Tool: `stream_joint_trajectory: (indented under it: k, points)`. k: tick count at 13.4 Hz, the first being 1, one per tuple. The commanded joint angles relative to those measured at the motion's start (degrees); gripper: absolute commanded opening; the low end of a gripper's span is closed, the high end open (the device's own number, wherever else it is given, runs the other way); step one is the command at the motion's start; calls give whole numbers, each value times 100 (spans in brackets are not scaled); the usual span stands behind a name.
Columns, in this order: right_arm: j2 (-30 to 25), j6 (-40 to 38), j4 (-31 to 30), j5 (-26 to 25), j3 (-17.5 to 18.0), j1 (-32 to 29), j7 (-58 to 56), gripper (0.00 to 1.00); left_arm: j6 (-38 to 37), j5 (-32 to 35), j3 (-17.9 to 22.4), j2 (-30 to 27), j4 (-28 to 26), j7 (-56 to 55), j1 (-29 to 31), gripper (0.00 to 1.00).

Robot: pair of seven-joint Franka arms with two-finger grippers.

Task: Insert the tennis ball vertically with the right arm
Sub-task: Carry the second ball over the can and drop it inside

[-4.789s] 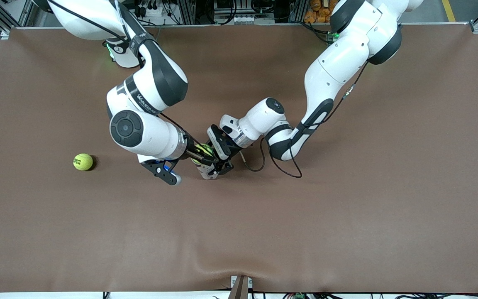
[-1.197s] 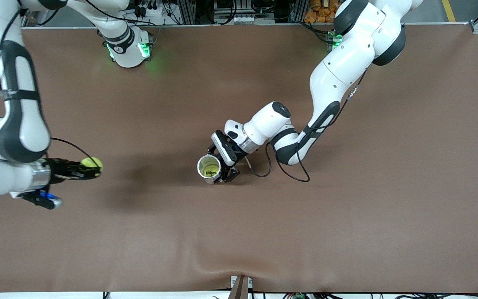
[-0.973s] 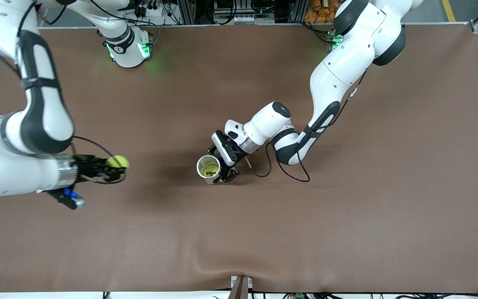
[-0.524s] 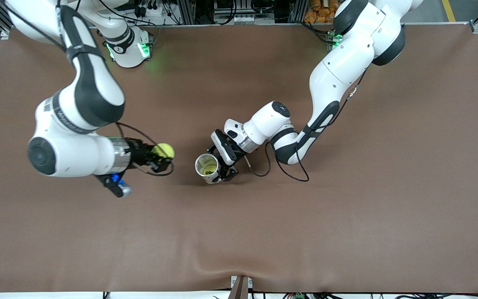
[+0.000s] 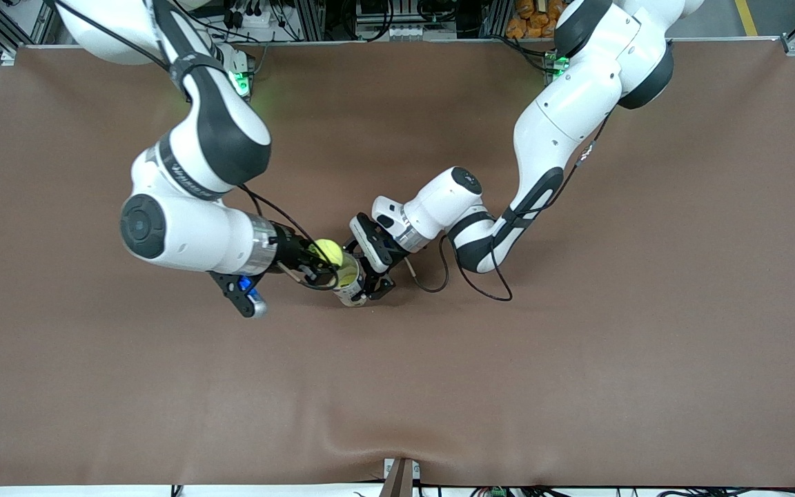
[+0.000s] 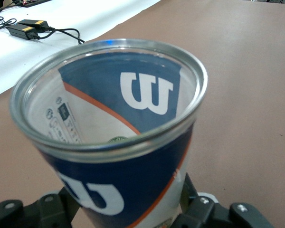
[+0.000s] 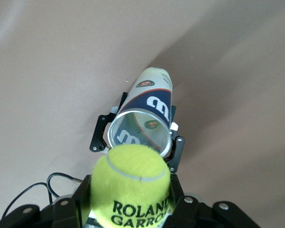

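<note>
Even, bright overhead light falls on the matte brown table [image 5: 577,359], with no glare. Soft, faint shadows lie beneath the white jointed right arm [image 5: 197,166], darkest beside the blue-and-white clear plastic ball can [image 5: 350,279]. In the left wrist view the can's rim [image 6: 109,95] looms close, slightly soft and stretched. The fuzzy yellow-green tennis ball [image 7: 131,183] looks sharp.
</note>
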Motion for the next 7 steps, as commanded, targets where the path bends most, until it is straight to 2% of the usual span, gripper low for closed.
stream_joint_trajectory:
  k: [1,3,4,5,6,7]
  points:
    - [128,190,17,82,-75,108,109,4,98,56,-9,-29,-14,5,5,83]
    - [137,191,-1,81,-75,99,126,6,98,56,-9,-29,-14,5,5,83]
    - [163,191,-1,90,-75,100,144,12,98,56,-9,-29,-14,5,5,83]
    - [224,200,-1,134,-75,108,179,43,98,56,-9,-29,-14,5,-4,83]
    - [286,217,-1,134,-75,126,188,93,98,56,-9,-29,-14,5,-4,83]
    - [330,252,-1,108,-75,222,188,100,98,56,-9,-38,-14,5,-4,83]
